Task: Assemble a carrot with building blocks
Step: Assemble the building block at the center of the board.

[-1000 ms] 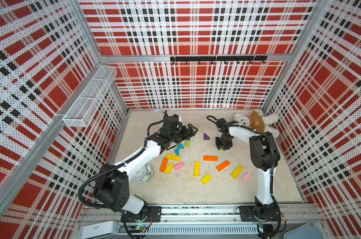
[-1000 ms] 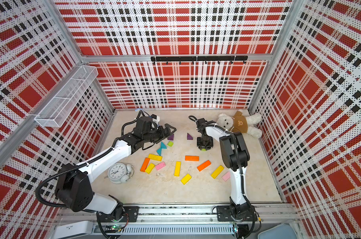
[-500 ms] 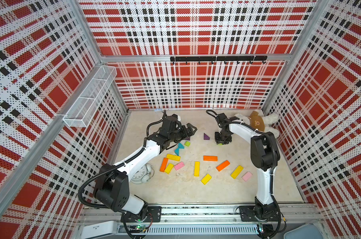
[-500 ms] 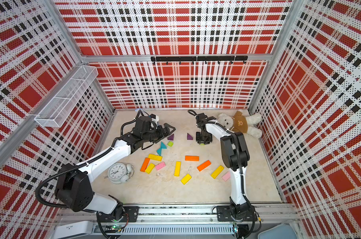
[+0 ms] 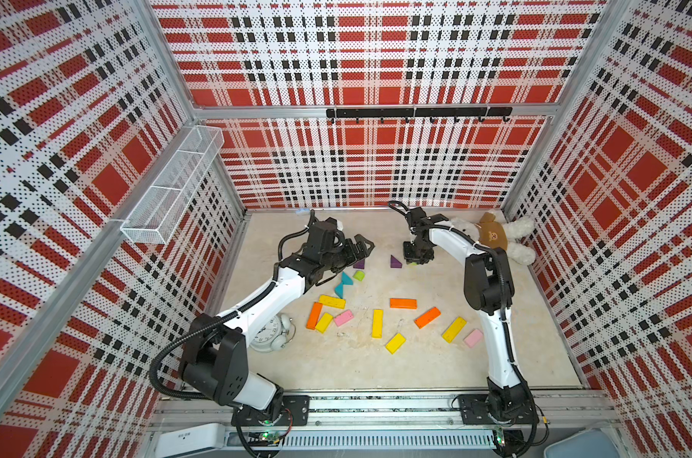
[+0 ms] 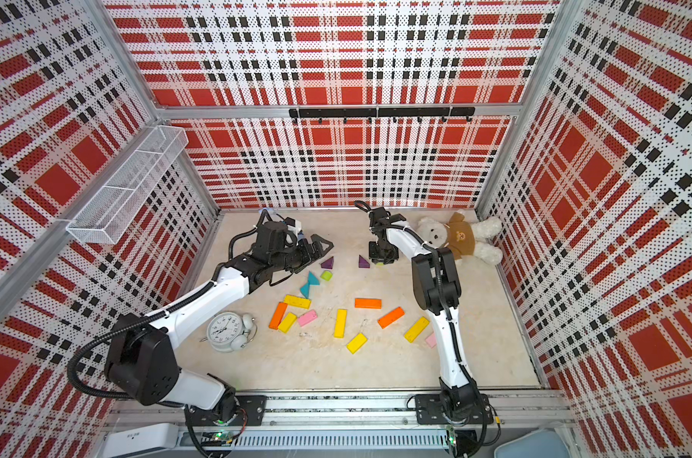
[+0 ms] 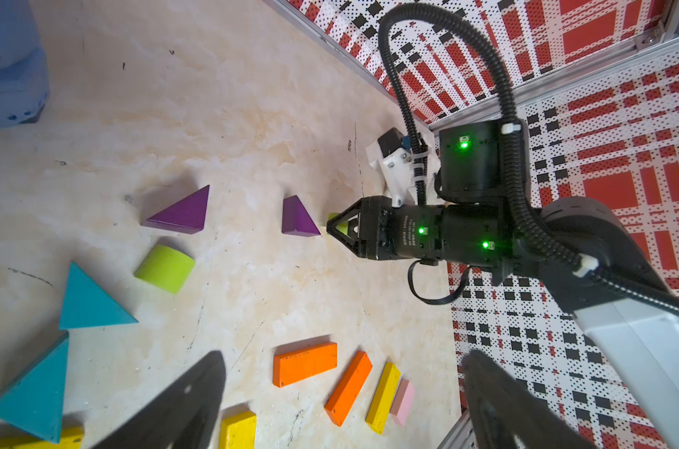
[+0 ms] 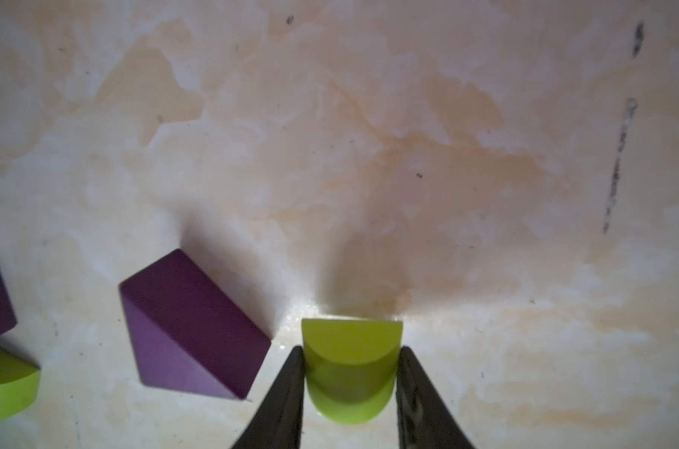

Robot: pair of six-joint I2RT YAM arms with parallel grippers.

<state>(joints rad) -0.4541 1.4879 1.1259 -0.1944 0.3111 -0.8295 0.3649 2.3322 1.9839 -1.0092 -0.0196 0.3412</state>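
**Green stub pinched in my right gripper, near the back edge of the bench.**

The right gripper is closed snugly on the stub, with a jaw on each side. Part of the stub shows past the tips, which should let me set it down squarely. It sits low, just beside a purple triangle (lifted or resting, I cannot tell). I take it for the carrot's leaf, bound for a spot right here by the purple triangle. My left gripper hangs wide open and empty toward the back left, so as not to crowd the right one, I judge.

One pink bar — and the alarm clock — are half hidden.
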